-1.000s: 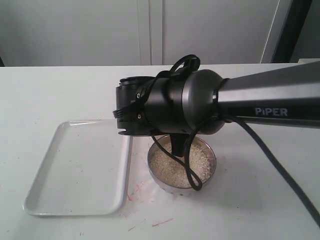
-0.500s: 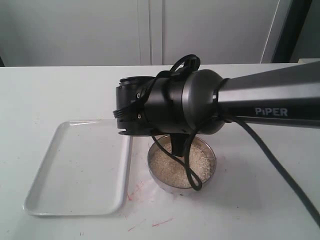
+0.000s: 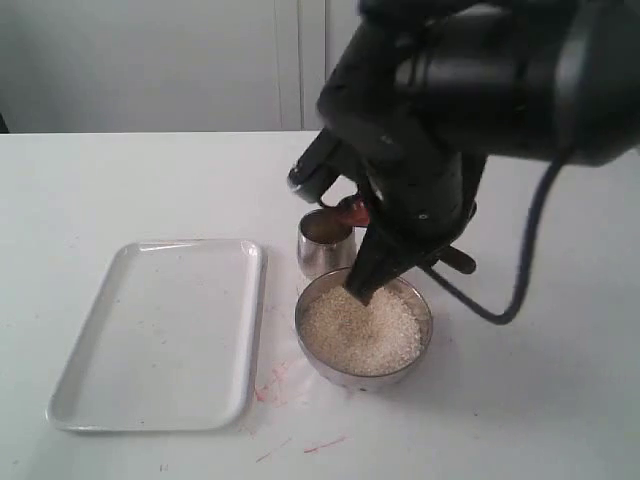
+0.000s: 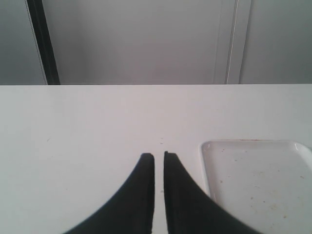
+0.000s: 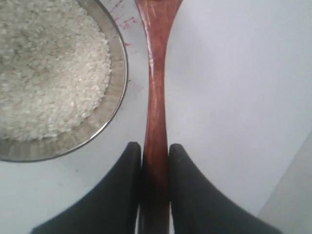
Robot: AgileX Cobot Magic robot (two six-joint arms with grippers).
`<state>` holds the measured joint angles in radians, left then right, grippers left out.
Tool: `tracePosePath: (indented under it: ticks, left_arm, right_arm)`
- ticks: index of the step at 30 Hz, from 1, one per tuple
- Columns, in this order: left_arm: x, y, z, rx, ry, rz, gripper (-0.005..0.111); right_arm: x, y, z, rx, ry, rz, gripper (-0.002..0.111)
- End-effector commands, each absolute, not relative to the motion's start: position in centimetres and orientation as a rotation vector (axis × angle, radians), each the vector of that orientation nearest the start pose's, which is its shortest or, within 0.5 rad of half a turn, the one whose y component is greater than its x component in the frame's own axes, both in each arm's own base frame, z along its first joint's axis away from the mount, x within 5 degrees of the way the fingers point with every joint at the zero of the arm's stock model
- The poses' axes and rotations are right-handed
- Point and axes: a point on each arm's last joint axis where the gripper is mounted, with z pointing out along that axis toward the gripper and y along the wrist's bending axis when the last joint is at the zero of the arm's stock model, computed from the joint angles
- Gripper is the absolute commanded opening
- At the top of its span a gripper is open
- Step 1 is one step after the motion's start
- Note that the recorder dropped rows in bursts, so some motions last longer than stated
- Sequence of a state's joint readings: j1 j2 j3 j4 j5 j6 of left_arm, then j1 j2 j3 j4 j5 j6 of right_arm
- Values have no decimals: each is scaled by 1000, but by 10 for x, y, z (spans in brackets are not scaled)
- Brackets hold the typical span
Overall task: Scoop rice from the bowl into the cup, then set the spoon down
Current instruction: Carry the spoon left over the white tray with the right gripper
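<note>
right tool [image 5: 155, 148] grips spoon [image 5: 157, 73]; rice [image 3: 362, 330] fills bowl [image 3: 330, 373]; cup [image 3: 322, 256] just beside it

My right pincer [image 5: 155, 147] is black, the spoon [image 5: 157, 87] glossy reddish-brown. The rice [image 3: 362, 332] is off-white; bowl [image 3: 345, 378] and cup [image 3: 320, 262] are shiny steel. The tray [image 3: 150, 330] is white, the table [image 3: 520, 400] white with faint red marks, perhaps ink.
</note>
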<state>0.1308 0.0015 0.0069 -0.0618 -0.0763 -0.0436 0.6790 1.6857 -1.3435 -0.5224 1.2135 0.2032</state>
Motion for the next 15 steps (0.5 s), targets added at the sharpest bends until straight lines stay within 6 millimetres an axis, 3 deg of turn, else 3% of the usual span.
tracePosePath:
  ticks: [1,7,15]
  left_arm:
    - [55,7,221,-174,1391,13,14]
    - [55,7,221,-174,1391,13,14]
    - [55,7,221,-174,1391,13,14]
  right_arm:
    - [260,165,314,-690,2719,-226,0]
    - [237,192,323,-618,2772,258,0]
    - [236,230,324,-329,2660,494,0]
